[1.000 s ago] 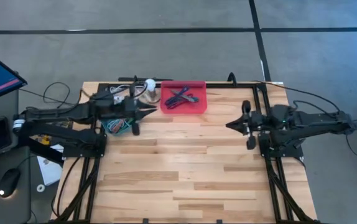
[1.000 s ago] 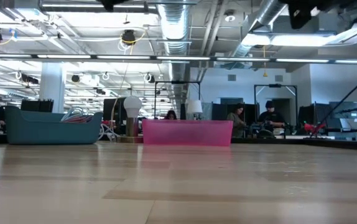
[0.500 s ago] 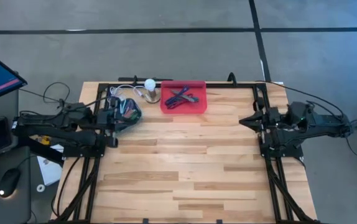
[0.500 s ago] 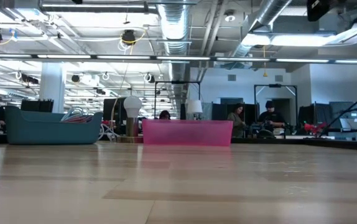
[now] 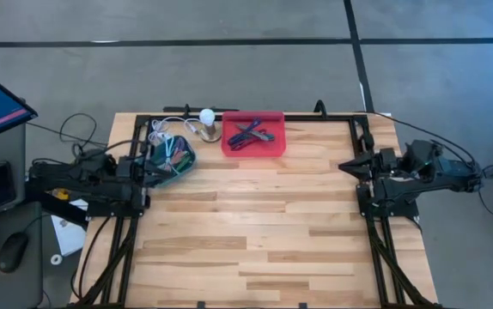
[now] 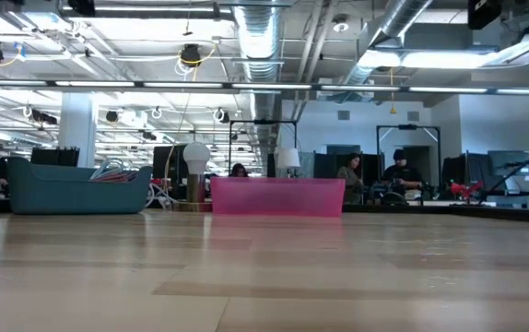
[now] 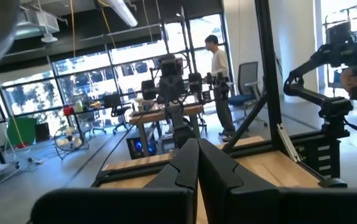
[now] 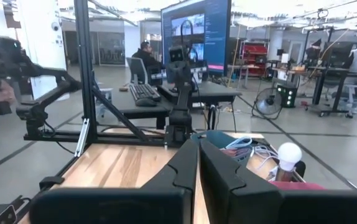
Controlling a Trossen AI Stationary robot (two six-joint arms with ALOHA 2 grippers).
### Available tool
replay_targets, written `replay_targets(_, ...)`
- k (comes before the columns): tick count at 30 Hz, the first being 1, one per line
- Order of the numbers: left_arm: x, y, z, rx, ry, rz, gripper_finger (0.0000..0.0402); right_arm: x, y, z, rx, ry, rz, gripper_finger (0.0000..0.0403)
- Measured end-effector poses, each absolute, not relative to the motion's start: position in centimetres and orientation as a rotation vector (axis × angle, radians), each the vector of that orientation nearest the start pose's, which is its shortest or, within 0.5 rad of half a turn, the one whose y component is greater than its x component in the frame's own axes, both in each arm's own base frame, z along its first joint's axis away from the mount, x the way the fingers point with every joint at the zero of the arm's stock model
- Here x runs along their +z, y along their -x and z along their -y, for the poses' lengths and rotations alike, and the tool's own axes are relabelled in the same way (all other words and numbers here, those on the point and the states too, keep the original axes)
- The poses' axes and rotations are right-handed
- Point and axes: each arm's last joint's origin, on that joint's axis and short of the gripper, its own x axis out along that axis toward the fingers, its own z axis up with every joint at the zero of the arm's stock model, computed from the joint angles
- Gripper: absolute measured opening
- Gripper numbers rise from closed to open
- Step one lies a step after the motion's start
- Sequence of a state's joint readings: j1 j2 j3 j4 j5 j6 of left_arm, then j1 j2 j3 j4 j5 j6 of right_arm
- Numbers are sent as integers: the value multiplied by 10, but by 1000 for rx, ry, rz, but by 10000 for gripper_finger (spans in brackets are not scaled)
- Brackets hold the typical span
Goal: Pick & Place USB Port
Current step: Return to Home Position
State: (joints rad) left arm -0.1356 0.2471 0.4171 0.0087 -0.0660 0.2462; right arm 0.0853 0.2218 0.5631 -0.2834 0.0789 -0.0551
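High view: my left hand (image 5: 142, 168) and right hand (image 5: 348, 165) sit clenched on nothing at opposite edges of the surface (image 5: 255, 223), parked, I judge, because sorting looks done. USB cables (image 5: 251, 134) lie in the pink bin (image 5: 253, 115), others in the blue bin (image 5: 188, 161).

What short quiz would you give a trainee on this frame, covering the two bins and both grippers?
1. True or false: the pink bin holds cables.
2. What stands between the blue bin and the pink bin? A) a white bulb on a stand B) a mug C) a roll of tape
3. Is the left gripper open or shut, and the right gripper?

Key: 1 true. 2 A. 3 both shut, with the fingers pressed together and nothing between them; each arm is drawn back to its own side of the table.
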Motion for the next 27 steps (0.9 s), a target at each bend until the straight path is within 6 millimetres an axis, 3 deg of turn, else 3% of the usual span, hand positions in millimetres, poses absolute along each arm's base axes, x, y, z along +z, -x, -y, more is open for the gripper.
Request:
replay_targets(14,244,-73,8,-32,-194,265,5,282,-52,-2,2,50,135,10)
replay_targets(27,243,-75,7,-5,-170,253,8,264,-57,-3,2,48,143,10)
